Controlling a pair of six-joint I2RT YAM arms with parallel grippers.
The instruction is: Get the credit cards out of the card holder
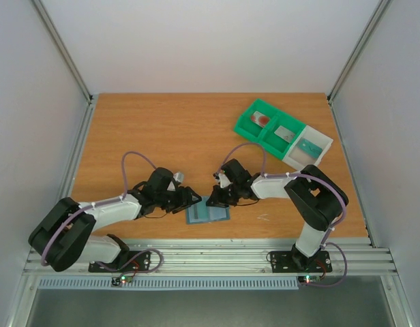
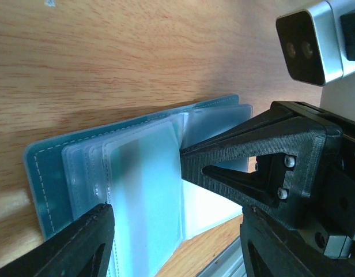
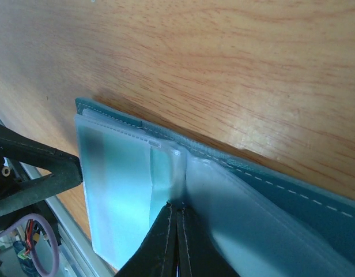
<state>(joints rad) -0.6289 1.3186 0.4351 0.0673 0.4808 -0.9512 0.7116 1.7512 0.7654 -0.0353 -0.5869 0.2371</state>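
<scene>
The slate-blue card holder [image 1: 207, 212] lies open on the table between both arms. Its clear sleeves fan out, and a pale teal credit card [image 2: 146, 190] sits in the top sleeve of the left panel [image 3: 114, 184]. My left gripper [image 2: 144, 187] is open, its two black fingers standing either side of that sleeve. My right gripper [image 3: 176, 209] is shut, its tips pressing down on the fold of the card holder [image 3: 293, 190] in the middle. In the top view the left gripper [image 1: 189, 199] and the right gripper [image 1: 217, 199] nearly meet over the holder.
A green and white compartment bin [image 1: 247, 121] stands at the back right, holding a reddish-pink card [image 1: 263, 119], a grey card [image 1: 285, 133] and a teal card [image 1: 309, 146]. The metal rail of the table's near edge [image 1: 210, 255] runs just in front of the holder.
</scene>
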